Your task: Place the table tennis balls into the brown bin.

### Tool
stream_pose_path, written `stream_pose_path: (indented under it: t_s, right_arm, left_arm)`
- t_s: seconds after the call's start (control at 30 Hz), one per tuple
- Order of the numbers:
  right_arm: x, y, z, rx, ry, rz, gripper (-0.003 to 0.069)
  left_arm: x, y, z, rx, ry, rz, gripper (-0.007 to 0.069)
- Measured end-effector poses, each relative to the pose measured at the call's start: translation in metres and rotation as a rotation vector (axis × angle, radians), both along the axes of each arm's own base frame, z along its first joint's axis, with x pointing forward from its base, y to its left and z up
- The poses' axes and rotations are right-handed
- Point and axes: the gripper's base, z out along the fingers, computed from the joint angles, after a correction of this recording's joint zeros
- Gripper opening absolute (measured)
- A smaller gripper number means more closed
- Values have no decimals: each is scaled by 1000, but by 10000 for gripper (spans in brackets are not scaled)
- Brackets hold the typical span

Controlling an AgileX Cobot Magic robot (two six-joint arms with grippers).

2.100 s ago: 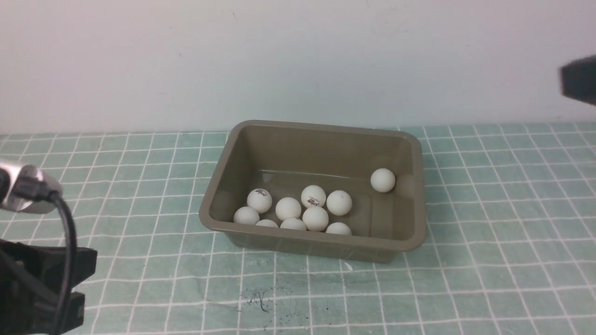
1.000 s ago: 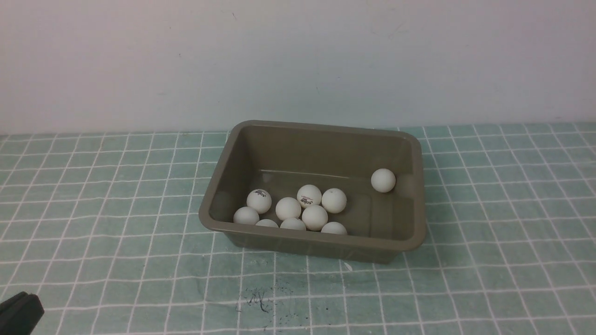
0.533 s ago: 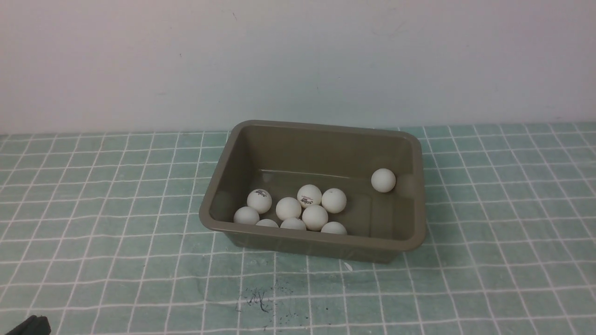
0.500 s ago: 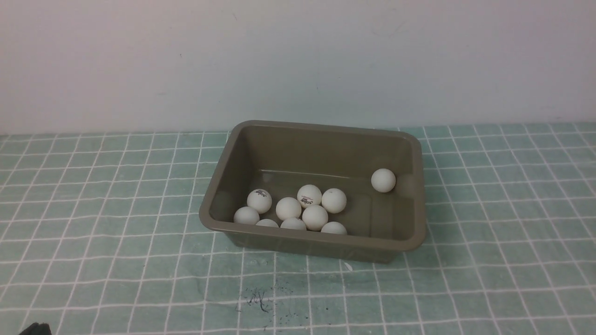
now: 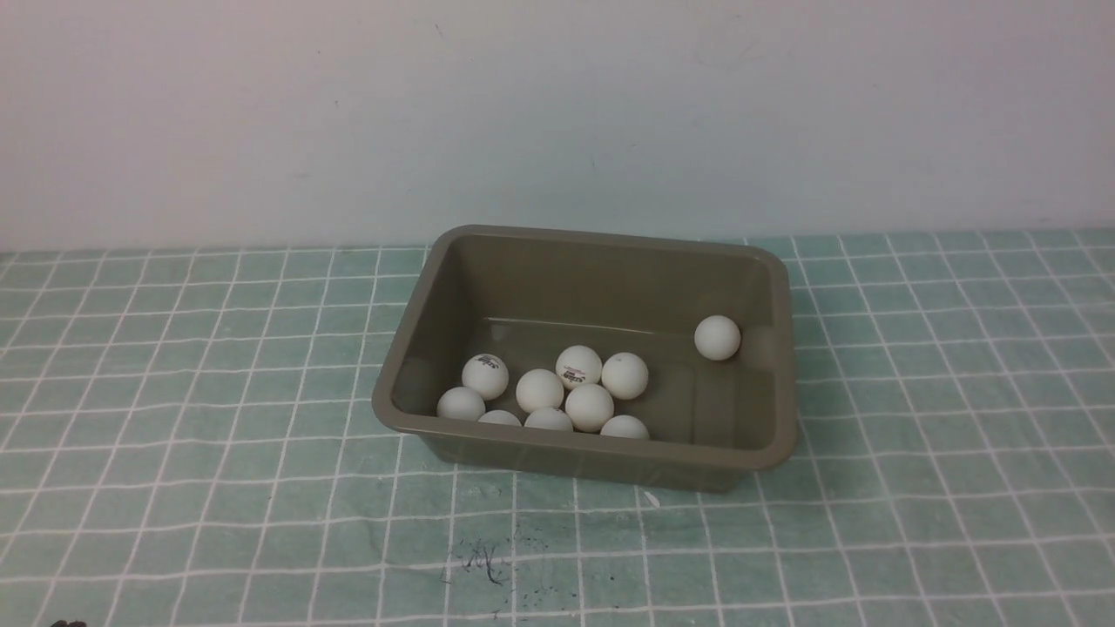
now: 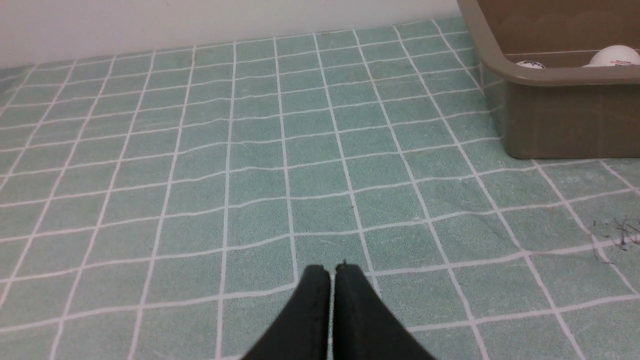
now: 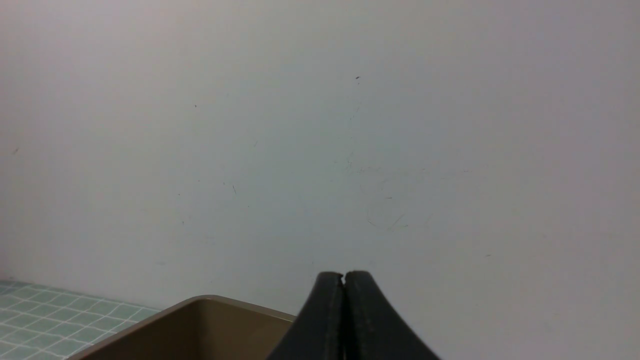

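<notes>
The left gripper [image 6: 332, 270] is hanging low over the green grid mat [image 5: 218, 366], jaws pressed together and holding nothing, off to the left of the bin [image 5: 401, 348]. The bin is sitting mid-mat, and the balls [image 5: 539, 390] are all lying inside it: nine are clustering by its near wall, one [image 5: 717, 338] is resting alone toward the far right corner. The right gripper [image 7: 344, 276] is facing the white wall [image 7: 320, 125] above the bin's rim, jaws pressed together, empty.
</notes>
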Motion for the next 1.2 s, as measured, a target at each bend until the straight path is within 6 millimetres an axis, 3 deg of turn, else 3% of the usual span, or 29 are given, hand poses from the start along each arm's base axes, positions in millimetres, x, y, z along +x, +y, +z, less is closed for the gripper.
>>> stream_pose_path:
  t_s: [0.47, 0.57, 0.77, 1.2]
  right_arm:
    - [1, 0, -3, -34, 26, -3, -14]
    - [7, -1, -24, -150, 106, -78, -14]
    - [24, -5, -105, -248, 386, -210, -14]
    - [25, -7, -109, -179, 406, -243, -14]
  left_arm:
    - [0, 0, 0, 0, 0, 1, -5]
    - [0, 0, 0, 1, 0, 1, -5]
    - [0, 0, 0, 1, 0, 1, -5]
    - [0, 0, 0, 2, 0, 1, -5]
